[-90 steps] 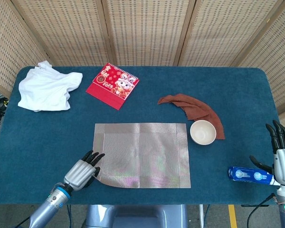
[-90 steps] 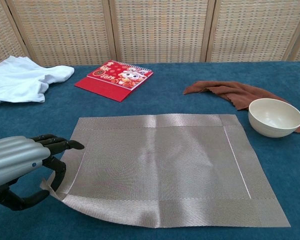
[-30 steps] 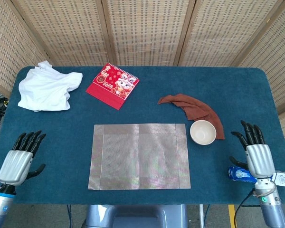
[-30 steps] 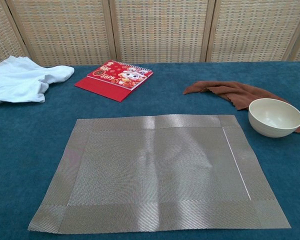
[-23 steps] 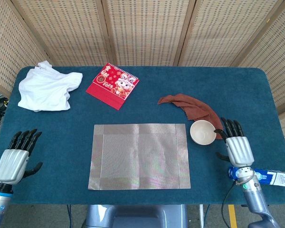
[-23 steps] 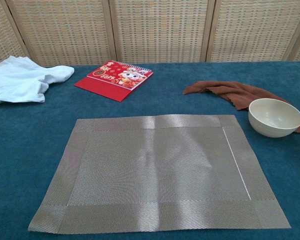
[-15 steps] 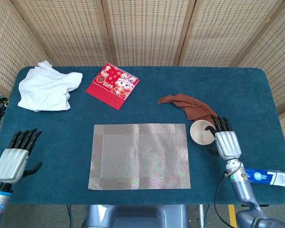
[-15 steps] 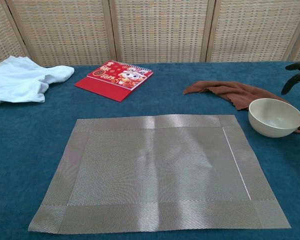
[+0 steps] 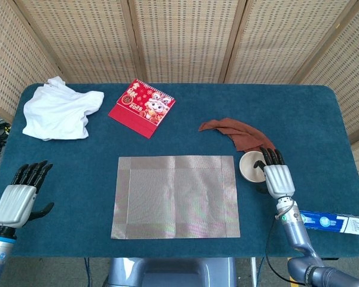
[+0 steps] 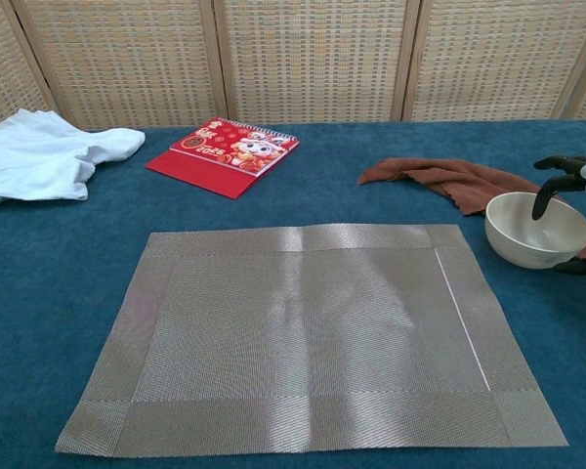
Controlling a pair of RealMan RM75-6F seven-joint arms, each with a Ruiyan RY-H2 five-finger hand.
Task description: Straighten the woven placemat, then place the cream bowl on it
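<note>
Your right robot hand (image 9: pixel 277 178) is closing on the rim of the cream bowl (image 10: pixel 533 228); brown cloth (image 9: pixel 242 134) just behind it, toothpaste box (image 9: pixel 330 221) beside your wrist.

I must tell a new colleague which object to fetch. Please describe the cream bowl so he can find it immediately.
Start from the grey woven placemat in the table's middle. Just off its far right corner sits the cream bowl, partly on a brown cloth. It is the only round, pale dish there.

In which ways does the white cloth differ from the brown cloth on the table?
The white cloth is larger and bunched in a heap at the far left; the brown cloth is smaller and stretched in a curved strip. The brown cloth touches the cream bowl; the white one lies alone. Both are crumpled.
</note>
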